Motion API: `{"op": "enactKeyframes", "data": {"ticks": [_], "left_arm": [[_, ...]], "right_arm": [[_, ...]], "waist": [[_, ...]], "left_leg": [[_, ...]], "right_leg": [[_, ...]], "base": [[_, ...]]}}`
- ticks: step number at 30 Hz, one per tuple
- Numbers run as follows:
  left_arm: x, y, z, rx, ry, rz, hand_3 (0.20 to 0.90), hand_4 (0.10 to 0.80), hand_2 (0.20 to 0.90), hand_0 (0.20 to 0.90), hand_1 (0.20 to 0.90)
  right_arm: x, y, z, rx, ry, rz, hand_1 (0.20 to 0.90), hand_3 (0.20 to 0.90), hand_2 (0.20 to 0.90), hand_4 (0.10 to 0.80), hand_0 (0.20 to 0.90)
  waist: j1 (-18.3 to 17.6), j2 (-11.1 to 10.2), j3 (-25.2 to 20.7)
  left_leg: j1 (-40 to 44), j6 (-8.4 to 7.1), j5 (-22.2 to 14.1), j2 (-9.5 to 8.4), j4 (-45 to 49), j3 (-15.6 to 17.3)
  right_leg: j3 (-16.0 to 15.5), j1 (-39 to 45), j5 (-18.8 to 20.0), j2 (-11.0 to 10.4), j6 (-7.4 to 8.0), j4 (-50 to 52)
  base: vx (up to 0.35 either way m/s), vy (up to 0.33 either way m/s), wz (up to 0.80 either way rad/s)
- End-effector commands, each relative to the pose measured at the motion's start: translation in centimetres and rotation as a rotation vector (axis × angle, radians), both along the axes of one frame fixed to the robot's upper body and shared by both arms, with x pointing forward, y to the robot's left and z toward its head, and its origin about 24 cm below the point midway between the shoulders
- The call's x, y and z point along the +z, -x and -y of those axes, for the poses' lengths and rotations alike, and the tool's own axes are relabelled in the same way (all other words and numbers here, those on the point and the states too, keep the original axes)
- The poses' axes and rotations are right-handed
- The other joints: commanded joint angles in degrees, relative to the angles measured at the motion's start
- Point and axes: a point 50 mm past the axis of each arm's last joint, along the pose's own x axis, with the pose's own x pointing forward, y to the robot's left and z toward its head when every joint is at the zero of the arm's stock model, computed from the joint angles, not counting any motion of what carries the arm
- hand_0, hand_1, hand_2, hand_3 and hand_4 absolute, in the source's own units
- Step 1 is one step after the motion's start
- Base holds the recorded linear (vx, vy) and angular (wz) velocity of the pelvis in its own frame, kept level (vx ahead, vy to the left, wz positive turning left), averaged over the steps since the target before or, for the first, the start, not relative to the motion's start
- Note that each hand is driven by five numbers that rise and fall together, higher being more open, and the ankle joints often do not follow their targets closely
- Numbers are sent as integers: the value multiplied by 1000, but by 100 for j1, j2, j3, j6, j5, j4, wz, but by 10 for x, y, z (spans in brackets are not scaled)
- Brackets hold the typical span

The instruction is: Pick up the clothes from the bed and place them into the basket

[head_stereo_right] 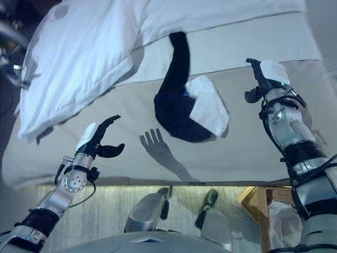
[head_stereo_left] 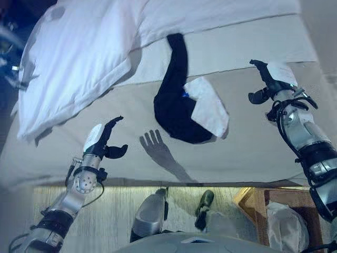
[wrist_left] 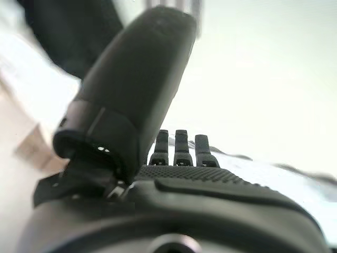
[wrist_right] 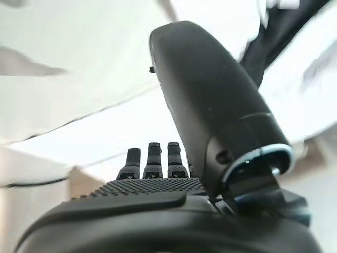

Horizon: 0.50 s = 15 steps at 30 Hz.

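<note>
Silver-grey arms (head_stereo_left: 81, 182), black hands (head_stereo_left: 108, 145), white-backed; dark fingers (wrist_left: 181, 147).

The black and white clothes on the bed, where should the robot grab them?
Probably the bunched lower part of the clothes, where black and white cloth overlap in a thick heap. Either open hand could reach in from its side: the left hand from the left, the right hand from the right. The thin black strip higher up would likely just trail.

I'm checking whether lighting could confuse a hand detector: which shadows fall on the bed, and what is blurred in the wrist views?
Left eye view: a hand-shaped shadow lies on the bed between the left hand and the dark garment; the pillow shades its lower edge. Left wrist view: background smeared, fingers sharper. Right wrist view: right hand close, bedding washed out.
</note>
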Motion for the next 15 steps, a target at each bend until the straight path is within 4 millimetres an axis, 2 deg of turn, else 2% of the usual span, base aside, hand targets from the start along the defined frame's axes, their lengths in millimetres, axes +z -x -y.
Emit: {"op": "enactKeyframes", "data": {"ticks": [1, 4, 5, 9, 11, 15], "left_arm": [[50, -13, 8, -99, -75, 279, 900, 800, 900, 900, 900], [57, -13, 12, -117, -103, 338, 900, 800, 900, 900, 900], [63, -12, 13, -129, -113, 375, 900, 800, 900, 900, 900], [86, -13, 21, -175, -119, 523, 900, 800, 900, 900, 900], [99, -14, 23, -194, -140, 601, 900, 800, 900, 900, 900], [109, -13, 29, -219, -126, 638, 900, 800, 900, 900, 900]], "right_arm": [[69, -6, -12, 29, 144, 202, 900, 900, 900, 800, 900], [74, -11, -14, 6, 156, 194, 900, 900, 900, 800, 900], [77, -13, -16, -4, 157, 197, 900, 900, 900, 800, 900], [83, -19, -25, -20, 142, 196, 900, 900, 900, 800, 900], [84, -23, -23, -45, 143, 173, 900, 900, 900, 800, 900], [80, -25, -21, -62, 149, 150, 900, 900, 900, 800, 900]], "waist": [[87, -29, -174], [216, 39, 26], [269, 29, 134], [375, 45, 413], [455, 72, 580], [532, 88, 583]], "left_leg": [[-632, -43, -845, -228, 1335, -251], [-867, -15, -882, -299, 1608, -294], [-954, -22, -1060, -338, 1794, -309], [-1433, 114, -1297, -483, 2457, -252], [-1740, 241, -1522, -601, 3002, -180], [-2165, 371, -1789, -723, 3627, -133]], "right_leg": [[-58, -374, -548, -25, -457, 1244], [-191, -569, -624, -121, -520, 1554], [-141, -655, -807, -152, -501, 1760], [-185, -1108, -975, -297, -561, 2447], [-213, -1366, -1142, -420, -617, 3012], [-193, -1717, -1332, -552, -656, 3578]], "base": [[-3, -6, 38], [21, -19, 29], [43, -47, 20], [-24, -39, 16], [-32, -38, 14], [12, -10, 14]]}}
